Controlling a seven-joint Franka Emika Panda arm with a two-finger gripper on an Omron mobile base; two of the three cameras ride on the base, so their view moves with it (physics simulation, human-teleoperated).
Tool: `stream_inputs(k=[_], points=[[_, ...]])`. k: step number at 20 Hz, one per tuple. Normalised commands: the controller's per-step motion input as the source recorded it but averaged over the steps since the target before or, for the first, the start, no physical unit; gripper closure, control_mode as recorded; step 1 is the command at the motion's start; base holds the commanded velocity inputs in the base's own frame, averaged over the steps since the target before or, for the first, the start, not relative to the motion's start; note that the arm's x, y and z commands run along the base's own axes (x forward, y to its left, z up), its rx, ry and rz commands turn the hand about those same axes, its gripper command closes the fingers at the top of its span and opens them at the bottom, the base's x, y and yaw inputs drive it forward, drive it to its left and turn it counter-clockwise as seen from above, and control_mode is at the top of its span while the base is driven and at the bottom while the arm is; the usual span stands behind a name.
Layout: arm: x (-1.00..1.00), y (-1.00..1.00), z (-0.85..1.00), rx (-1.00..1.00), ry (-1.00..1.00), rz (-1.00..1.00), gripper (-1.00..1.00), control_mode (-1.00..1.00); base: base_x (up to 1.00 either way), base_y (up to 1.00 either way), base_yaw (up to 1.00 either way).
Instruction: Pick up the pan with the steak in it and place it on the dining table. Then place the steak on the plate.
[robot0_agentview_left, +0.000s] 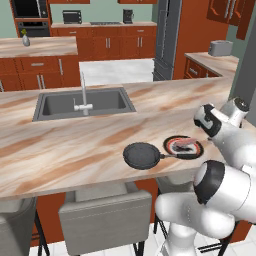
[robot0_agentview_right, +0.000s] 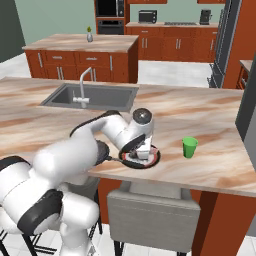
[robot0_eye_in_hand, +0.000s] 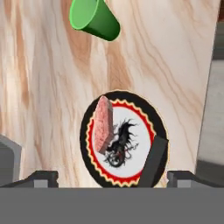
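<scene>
Left base view shows the dining tabletop (robot0_agentview_left: 75, 155), a long marble surface in beige and brown, with a grey sink (robot0_agentview_left: 82, 104) sunk into it and a steel faucet (robot0_agentview_left: 84, 95) at the near rim of the sink. Grey stools (robot0_agentview_left: 105, 210) stand along the near edge. Behind it are red-brown cabinets (robot0_agentview_left: 105, 42) and a second island.

On the tabletop near its front edge rests the pan (robot0_agentview_left: 142, 155), round and dark grey, and its bowl holds nothing. Its thin handle points toward the plate (robot0_agentview_left: 183, 147), which lies just beside it on the right. In the hand view the plate (robot0_eye_in_hand: 124, 139) has a black border, a red and yellow zigzag ring and a white centre with a dark drawing.

The steak (robot0_eye_in_hand: 103, 124) is on the plate, on the left part of it in the hand view. It looks tilted there, with one long side raised and the pink grainy face turned sideways. In the left base view the steak (robot0_agentview_left: 181, 144) appears as a pink slab over the plate.

A green cup (robot0_agentview_right: 189, 147) stands upright on the tabletop, near the plate but apart from it.

The tool (robot0_eye_in_hand: 111, 177) hangs directly above the plate, its fingers spread wide, with nothing between them. A dark bar lies across the lower right of the plate in the hand view; it is the pan's handle.
</scene>
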Motion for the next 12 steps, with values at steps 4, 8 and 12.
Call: stream_inputs(k=[4, 8, 12], points=[[-0.55, 0.12, 0.14, -0.01, -0.45, 0.02, -1.00, -1.00, 0.00, 0.00, 0.00], [0.00, -0.04, 0.00, 0.01, 0.00, 0.00, -1.00, -1.00, 0.00, 0.00, 0.00], [-0.59, 0.35, 0.22, 0.01, -0.19, 0.04, -1.00, -1.00, 0.00, 0.00, 0.00]])
